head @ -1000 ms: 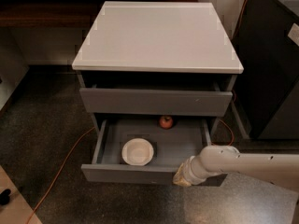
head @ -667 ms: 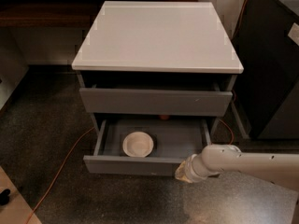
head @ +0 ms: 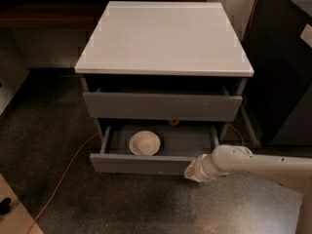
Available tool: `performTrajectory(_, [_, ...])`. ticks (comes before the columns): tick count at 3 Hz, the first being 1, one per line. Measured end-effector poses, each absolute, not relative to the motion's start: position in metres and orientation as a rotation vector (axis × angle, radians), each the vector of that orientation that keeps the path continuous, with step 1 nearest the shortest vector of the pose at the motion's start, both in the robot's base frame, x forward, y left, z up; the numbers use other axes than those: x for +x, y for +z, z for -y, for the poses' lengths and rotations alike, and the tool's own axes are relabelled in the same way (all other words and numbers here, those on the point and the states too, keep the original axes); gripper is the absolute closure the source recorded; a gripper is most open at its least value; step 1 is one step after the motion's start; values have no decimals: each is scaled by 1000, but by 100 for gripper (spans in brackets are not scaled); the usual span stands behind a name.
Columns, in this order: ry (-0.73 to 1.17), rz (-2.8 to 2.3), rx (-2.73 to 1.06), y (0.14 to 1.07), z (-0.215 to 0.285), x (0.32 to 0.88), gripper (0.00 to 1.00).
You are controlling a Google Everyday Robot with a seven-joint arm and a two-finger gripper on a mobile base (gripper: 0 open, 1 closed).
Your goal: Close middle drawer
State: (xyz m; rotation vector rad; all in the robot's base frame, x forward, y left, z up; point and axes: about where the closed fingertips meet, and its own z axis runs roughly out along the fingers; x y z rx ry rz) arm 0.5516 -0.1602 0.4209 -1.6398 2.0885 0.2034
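Observation:
The middle drawer (head: 141,164) of the white-topped cabinet (head: 163,38) is partly pulled out, its dark-grey front low in the view. Its grey tray holds a white bowl (head: 145,143) and a small reddish object (head: 173,123) at the back, mostly hidden under the drawer above. My gripper (head: 191,171) is at the end of the white arm (head: 253,165), which comes in from the right. It is pressed against the right end of the drawer front. The lowest front is hidden beneath the open drawer.
The uppermost grey drawer front (head: 162,106) stands slightly out from the cabinet. An orange cable (head: 68,167) runs across the speckled floor on the left. A dark cabinet (head: 282,72) stands on the right. A light wooden corner (head: 14,213) is at bottom left.
The middle drawer has slid inward with my gripper against its front. The bowl moved back with it, and the reddish object is now mostly under the upper drawer.

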Motion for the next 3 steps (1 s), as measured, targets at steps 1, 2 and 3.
performTrajectory(1, [192,-2090,-1616,423,161,559,100])
performTrajectory(2, [175,-2083,-1596,421,161,571,100])
performTrajectory(3, [161,-2076,-1578,417,160,583,100])
